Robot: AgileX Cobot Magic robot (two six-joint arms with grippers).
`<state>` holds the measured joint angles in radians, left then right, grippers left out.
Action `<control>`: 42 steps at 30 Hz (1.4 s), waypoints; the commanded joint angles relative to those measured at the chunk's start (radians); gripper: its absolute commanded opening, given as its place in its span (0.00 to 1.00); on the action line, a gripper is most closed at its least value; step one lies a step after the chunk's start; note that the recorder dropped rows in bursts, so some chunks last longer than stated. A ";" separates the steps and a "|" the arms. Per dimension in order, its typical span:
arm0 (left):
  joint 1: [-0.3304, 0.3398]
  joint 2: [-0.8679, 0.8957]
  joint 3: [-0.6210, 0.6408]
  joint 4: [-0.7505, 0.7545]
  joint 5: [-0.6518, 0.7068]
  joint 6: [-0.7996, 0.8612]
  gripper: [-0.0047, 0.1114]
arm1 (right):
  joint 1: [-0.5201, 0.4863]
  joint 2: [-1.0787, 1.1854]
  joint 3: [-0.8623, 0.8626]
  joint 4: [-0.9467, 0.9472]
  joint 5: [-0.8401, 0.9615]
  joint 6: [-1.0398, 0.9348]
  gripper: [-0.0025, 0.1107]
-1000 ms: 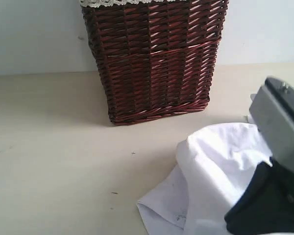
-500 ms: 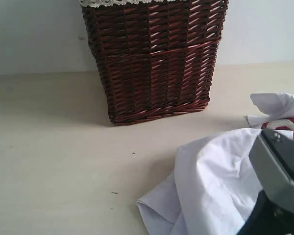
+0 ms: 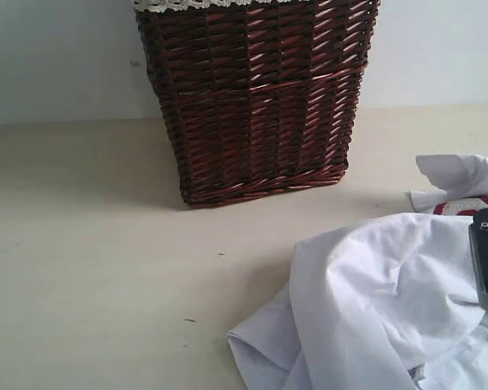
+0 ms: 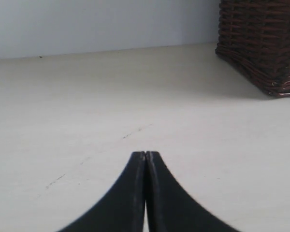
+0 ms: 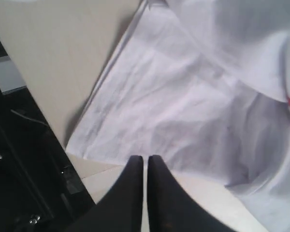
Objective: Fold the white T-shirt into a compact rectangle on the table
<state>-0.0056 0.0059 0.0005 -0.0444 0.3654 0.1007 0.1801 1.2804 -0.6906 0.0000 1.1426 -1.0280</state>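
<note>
Zero grip: right hand [image 5: 145,158], pinched closed and empty, hangs over crumpled white T-shirt [image 5: 183,106].

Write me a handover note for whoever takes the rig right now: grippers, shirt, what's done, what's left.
Left gripper: shut, empty, over the pale beige table.
Right gripper: shut, holding nothing, above the crumpled white cotton T-shirt.
Shirt lies bunched on the table, apart from the dark brown wicker basket.
Done: no fold visible. Left: flatten it, then fold into a compact rectangle.
</note>
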 commanded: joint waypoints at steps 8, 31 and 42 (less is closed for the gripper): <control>-0.006 -0.006 -0.001 0.000 -0.007 0.000 0.04 | -0.164 0.313 0.048 -0.073 -0.257 -0.025 0.02; -0.006 -0.006 -0.001 0.000 -0.007 0.000 0.04 | -0.474 0.303 0.151 -0.586 -0.328 0.218 0.02; -0.006 -0.006 -0.001 0.000 -0.007 0.000 0.04 | -0.474 0.419 0.151 0.006 -0.606 -0.106 0.02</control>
<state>-0.0056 0.0059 0.0005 -0.0444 0.3654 0.1007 -0.2879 1.6261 -0.5479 0.0283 0.5037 -1.1451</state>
